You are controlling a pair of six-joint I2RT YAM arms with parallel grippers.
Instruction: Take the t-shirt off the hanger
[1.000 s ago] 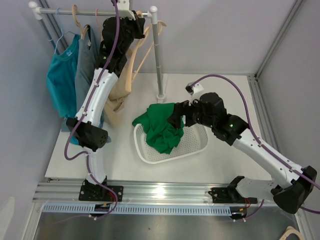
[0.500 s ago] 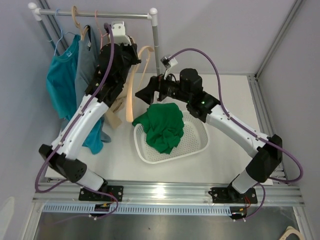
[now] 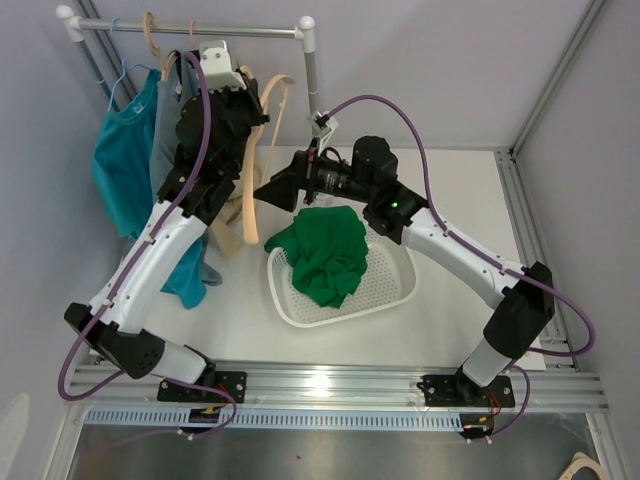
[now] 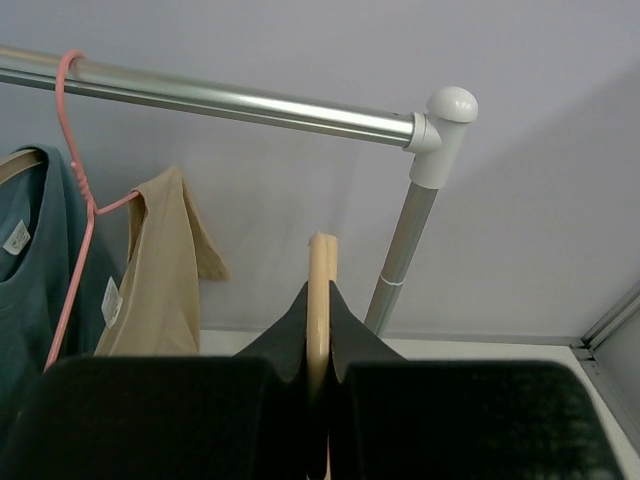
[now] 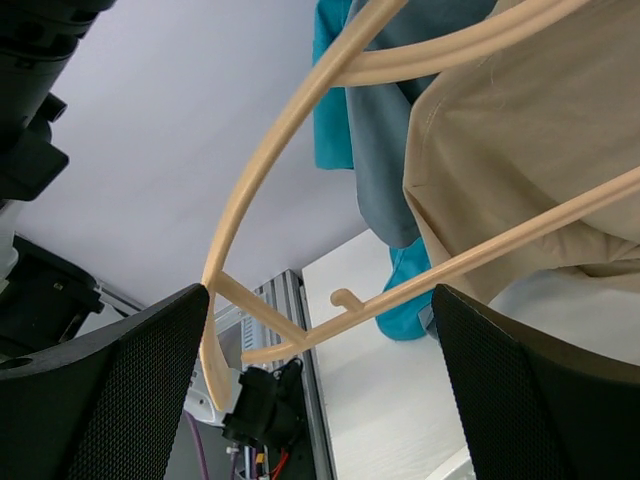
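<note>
My left gripper (image 3: 248, 125) is shut on a bare tan wooden hanger (image 3: 262, 165), held in front of the rail; in the left wrist view the hanger (image 4: 320, 290) is pinched between the fingertips (image 4: 320, 330). My right gripper (image 3: 280, 188) is open beside the hanger's lower end. In the right wrist view (image 5: 320, 380) the hanger's bar (image 5: 330, 320) runs between the spread fingers (image 5: 100, 400), not touching them. A green t-shirt (image 3: 322, 250) lies crumpled in the white basket (image 3: 395, 285), partly over its far rim.
The metal rail (image 3: 200, 30) and its post (image 3: 316, 120) stand at the back. A teal shirt (image 3: 120, 165), a grey shirt (image 3: 172, 125) and a beige shirt (image 3: 232, 215) on a pink hanger (image 4: 70, 200) hang at the left.
My right gripper left the green t-shirt in the basket, rose and moved left to the hanger, open. My left gripper shifted the hanger left and toward the front, away from the rail.
</note>
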